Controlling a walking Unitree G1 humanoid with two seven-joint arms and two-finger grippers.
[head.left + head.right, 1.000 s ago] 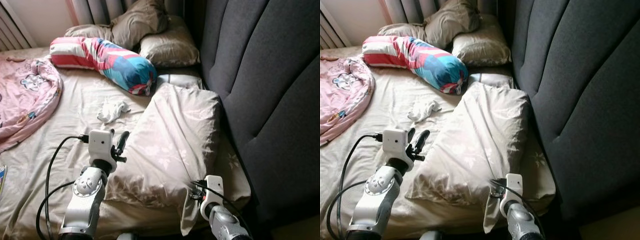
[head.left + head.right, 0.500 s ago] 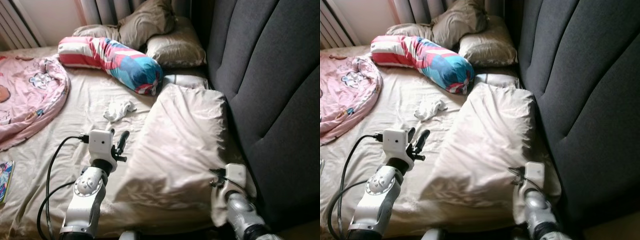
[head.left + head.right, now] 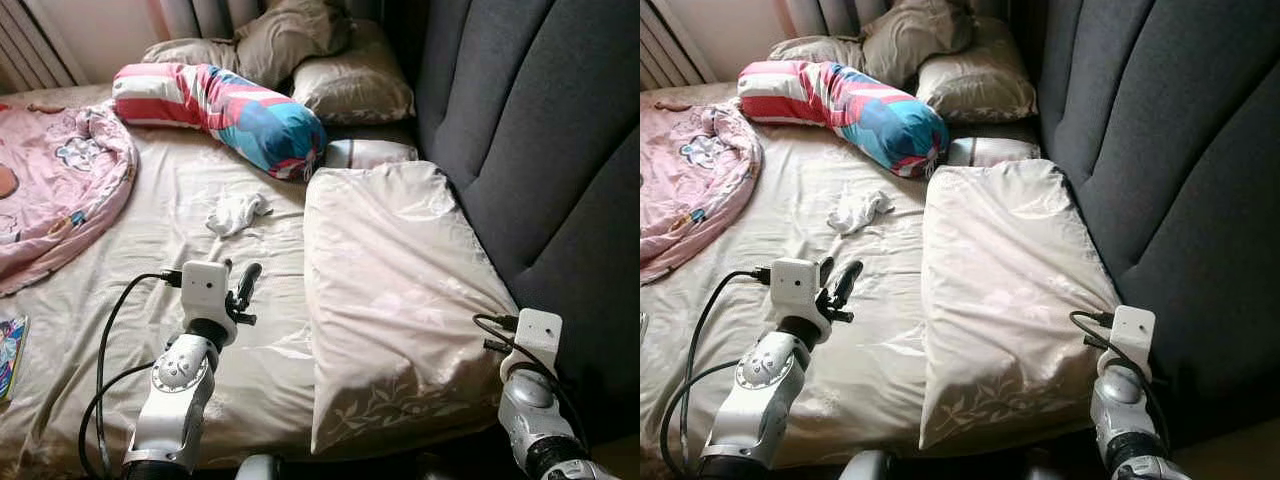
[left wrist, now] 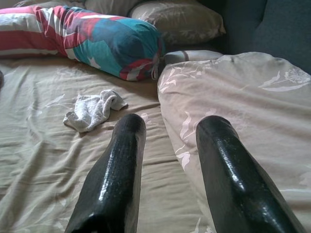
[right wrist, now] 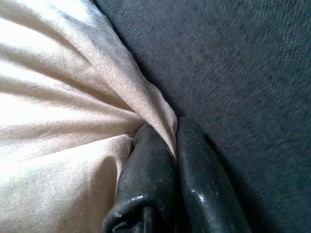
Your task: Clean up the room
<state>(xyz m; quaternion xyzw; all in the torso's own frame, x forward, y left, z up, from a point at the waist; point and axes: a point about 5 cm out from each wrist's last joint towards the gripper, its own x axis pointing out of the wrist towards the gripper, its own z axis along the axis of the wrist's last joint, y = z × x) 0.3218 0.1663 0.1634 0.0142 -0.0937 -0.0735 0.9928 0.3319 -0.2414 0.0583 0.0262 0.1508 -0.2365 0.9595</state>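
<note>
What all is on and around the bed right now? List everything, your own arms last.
Large pillow: one, beige with leaf print, lying flat along the headboard side.
Bolster: one, red, white and blue, across the far end of the bed.
Brown pillows: two or three, piled at the far end behind the bolster.
Small cushion: one, pale grey, between the bolster and the large pillow.
Cloth: one, white, crumpled on the sheet.
Blanket: one, pink, bunched on the robot's left.
Book: one, colourful cover, at the left edge.
Headboard: one, dark grey, padded, on the right.
Left gripper: jaws open, over the sheet.
Right gripper: jaws shut on the large pillow's corner.
</note>
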